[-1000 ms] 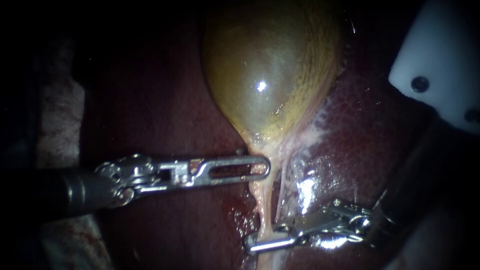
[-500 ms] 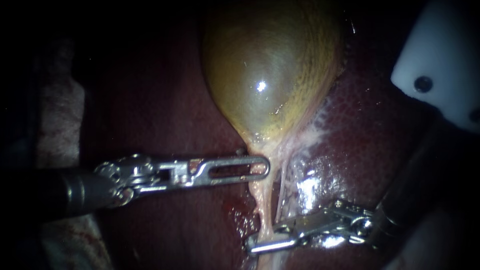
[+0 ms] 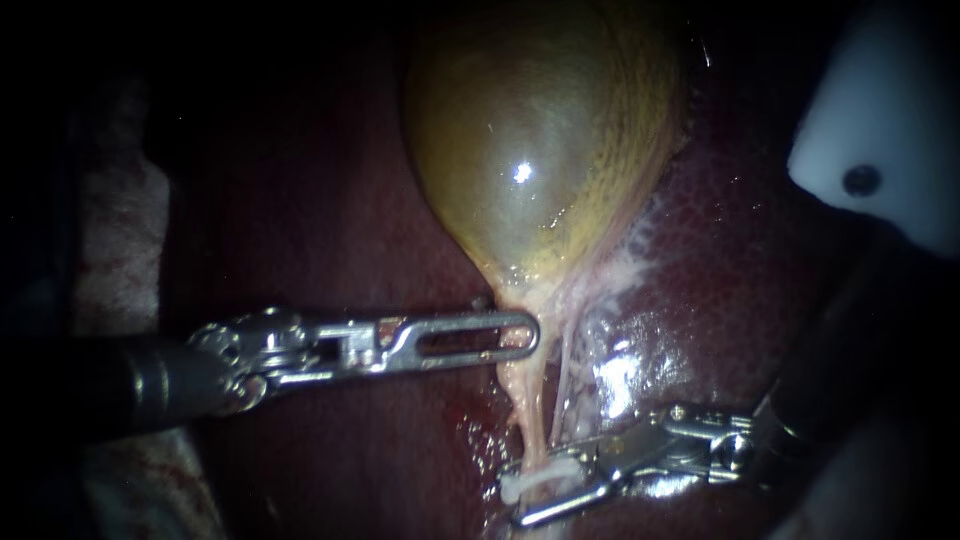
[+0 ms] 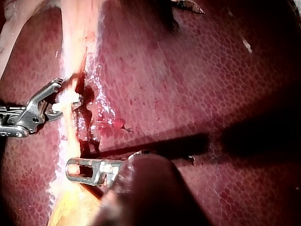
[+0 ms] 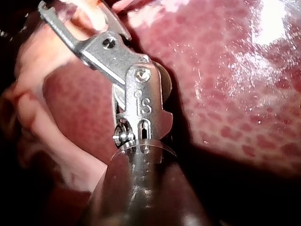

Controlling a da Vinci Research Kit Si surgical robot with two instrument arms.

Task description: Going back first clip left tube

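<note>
The yellow-green gallbladder [image 3: 540,150] lies on the dark red liver [image 3: 740,260] and narrows into a pale tube [image 3: 535,420]. A white clip [image 3: 522,484] sits across this tube low down. My right instrument [image 3: 535,492] holds its jaws open on either side of the clip. The left wrist view shows the same clip [image 4: 66,101] between those spread jaws [image 4: 68,92]. My left instrument [image 3: 530,335] is shut on the gallbladder's neck, its slotted jaw lying level. In the right wrist view the open jaws [image 5: 77,14] frame pale tissue.
A white plastic body [image 3: 880,130] with a dark hole fills the upper right corner. Pale cloth [image 3: 110,250] lies at the far left. A glistening film [image 3: 620,370] covers the liver just right of the tube.
My right instrument's jaws have opened off the tube and backed slightly right, leaving a white clip on it. The left instrument has stayed put.
</note>
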